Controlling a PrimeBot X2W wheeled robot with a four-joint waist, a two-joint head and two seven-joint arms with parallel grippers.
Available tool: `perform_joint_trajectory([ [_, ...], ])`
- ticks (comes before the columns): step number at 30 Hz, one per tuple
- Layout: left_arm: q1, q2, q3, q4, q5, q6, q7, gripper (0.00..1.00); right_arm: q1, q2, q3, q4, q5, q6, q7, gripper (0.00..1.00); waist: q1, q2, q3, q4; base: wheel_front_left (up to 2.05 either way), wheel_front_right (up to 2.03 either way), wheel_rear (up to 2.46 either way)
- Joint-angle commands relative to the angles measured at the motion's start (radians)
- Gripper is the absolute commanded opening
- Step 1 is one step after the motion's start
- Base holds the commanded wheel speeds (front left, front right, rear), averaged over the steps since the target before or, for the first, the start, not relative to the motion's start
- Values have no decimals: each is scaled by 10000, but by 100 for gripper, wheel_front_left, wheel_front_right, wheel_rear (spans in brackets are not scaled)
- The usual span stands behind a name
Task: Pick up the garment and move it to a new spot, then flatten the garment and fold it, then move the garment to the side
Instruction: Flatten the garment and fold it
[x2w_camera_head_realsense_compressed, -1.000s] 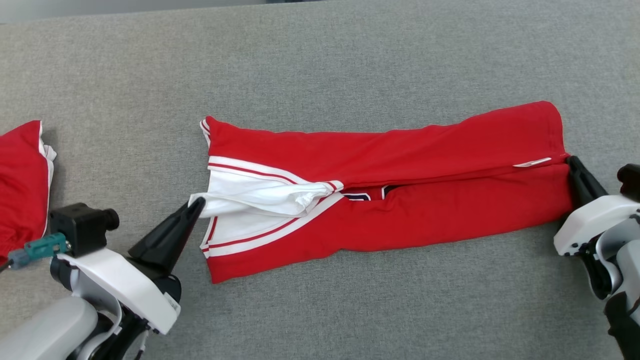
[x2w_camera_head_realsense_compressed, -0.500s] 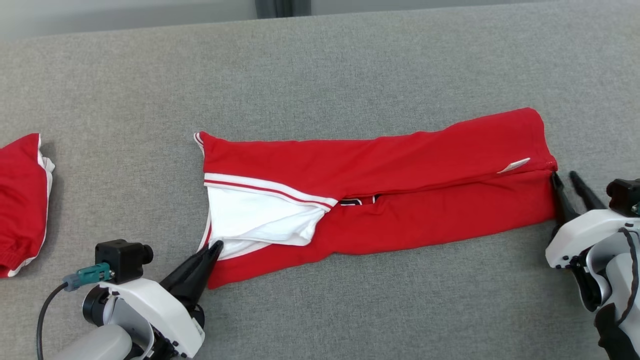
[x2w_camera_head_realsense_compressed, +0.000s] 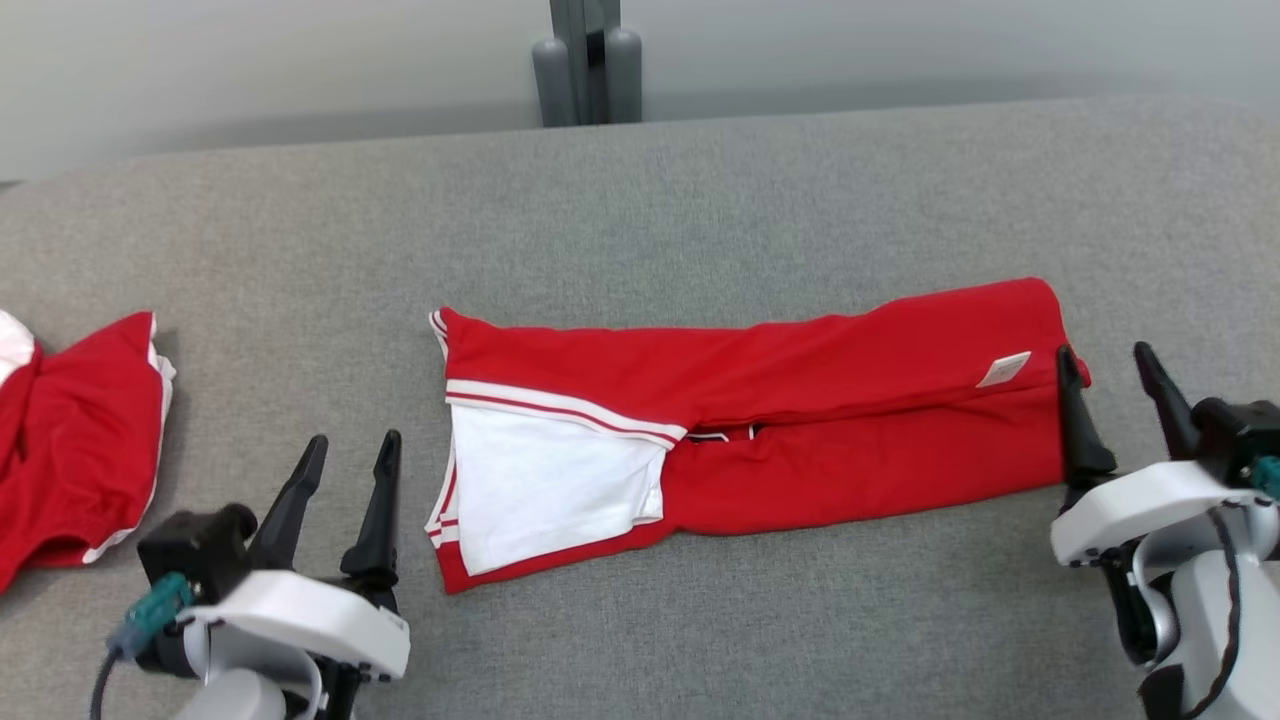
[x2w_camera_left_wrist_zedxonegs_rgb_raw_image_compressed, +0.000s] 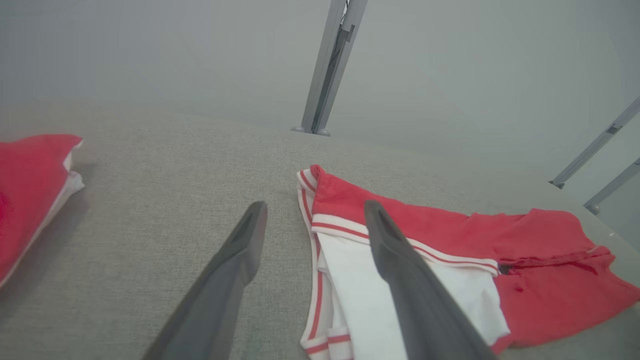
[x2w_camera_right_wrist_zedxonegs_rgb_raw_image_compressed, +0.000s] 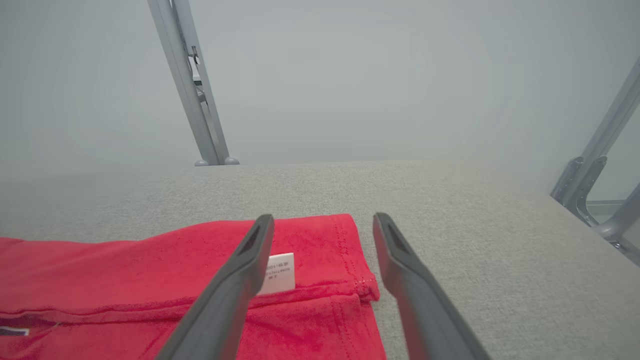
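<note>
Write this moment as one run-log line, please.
garment: folded lengthwise, flat on table | left gripper: open, beside white-trimmed end | right gripper: open, at label end

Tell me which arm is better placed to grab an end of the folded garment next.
Right, probably. The right tool stands open at the hem end of the garment, one finger at its edge; the left tool is open, but apart from it.

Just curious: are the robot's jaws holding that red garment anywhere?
Nothing is held. The left gripper and right gripper stand open at either end of the red garment.
</note>
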Motion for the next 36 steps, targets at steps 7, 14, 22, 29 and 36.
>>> perform_joint_trajectory([
  [7,1823,-1312,1784,-492,2231,-317,-41,100,1217,436,454,-1353,181,-3,-68,100,0,-1,-991,102,0,0,0],
  [14,2873,-2166,2617,-789,3759,-583,-41,100,2387,636,852,-2396,576,-3,-63,100,0,-1,-1663,147,0,0,0],
  [22,3920,-3027,3568,-1196,4855,-895,-42,100,3451,704,1203,-3290,717,-3,-58,100,0,-1,-2161,7,0,0,0],
  [29,4363,-3621,4202,-1023,5708,-1530,-42,100,3961,661,1344,-3387,731,-3,-60,100,0,-1,-2468,-69,0,0,0],
  [36,4508,-3909,4567,-822,6291,-2036,-43,100,4214,596,1250,-3088,1009,-3,-61,100,0,-1,-2613,-118,0,0,0],
])
